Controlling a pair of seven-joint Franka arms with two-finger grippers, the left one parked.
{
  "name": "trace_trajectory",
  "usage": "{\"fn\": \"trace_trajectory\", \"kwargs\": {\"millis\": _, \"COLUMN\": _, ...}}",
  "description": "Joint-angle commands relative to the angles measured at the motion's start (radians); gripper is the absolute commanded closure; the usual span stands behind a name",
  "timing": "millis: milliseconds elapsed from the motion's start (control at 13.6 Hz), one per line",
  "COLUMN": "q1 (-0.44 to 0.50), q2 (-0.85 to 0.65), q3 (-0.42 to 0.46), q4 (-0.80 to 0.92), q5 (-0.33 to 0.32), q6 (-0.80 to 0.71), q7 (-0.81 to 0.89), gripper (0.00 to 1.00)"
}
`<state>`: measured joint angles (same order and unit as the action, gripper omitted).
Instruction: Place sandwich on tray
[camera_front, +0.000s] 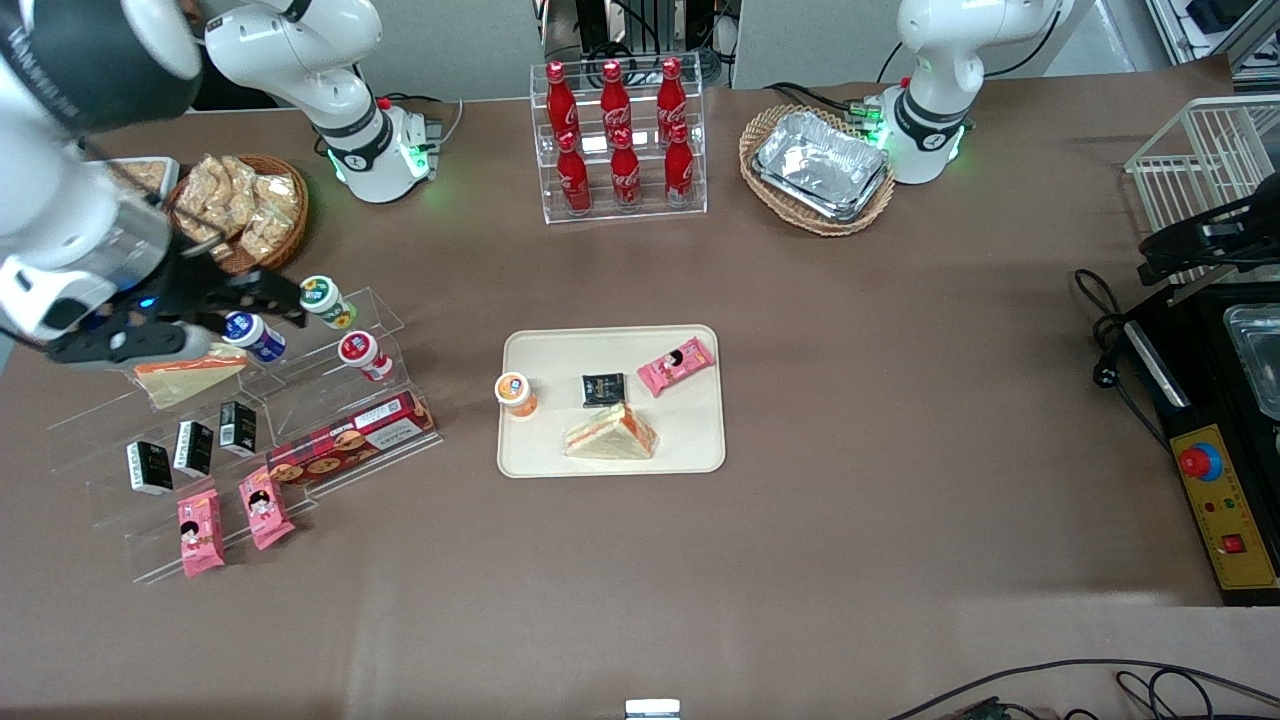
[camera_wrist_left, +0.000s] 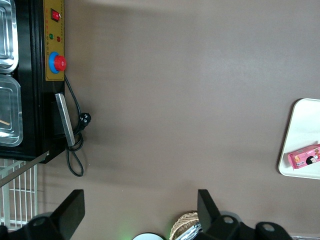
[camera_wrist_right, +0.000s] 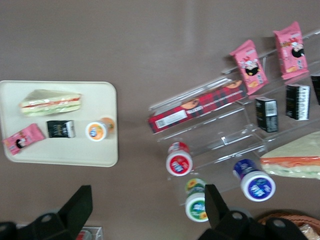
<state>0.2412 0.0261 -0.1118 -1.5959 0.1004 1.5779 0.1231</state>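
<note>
The sandwich, a clear-wrapped wedge with an orange-red filling stripe, lies on the cream tray at its edge nearest the front camera. It also shows on the tray in the right wrist view. My right gripper is open and empty, held high above the clear acrylic shelf toward the working arm's end of the table. Its fingertips stand wide apart. A similar wedge lies on that shelf just under the gripper and also shows in the right wrist view.
On the tray are an orange cup, a black packet and a pink packet. The acrylic shelf holds cups, black and pink packets and a red biscuit box. A cola rack and baskets stand farther back.
</note>
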Motion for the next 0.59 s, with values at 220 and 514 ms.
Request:
{"fn": "trace_trajectory", "kwargs": {"millis": 220, "q1": -0.18, "q2": -0.028, "q3": 0.037, "q4": -0.065, "q5": -0.021, "q6": 0.042, "q7": -0.112, "gripper": 0.0}}
{"fn": "trace_trajectory", "kwargs": {"millis": 514, "q1": -0.209, "q2": -0.025, "q3": 0.037, "q4": -0.065, "q5": -0.037, "q6": 0.044, "q7": -0.212, "gripper": 0.0}}
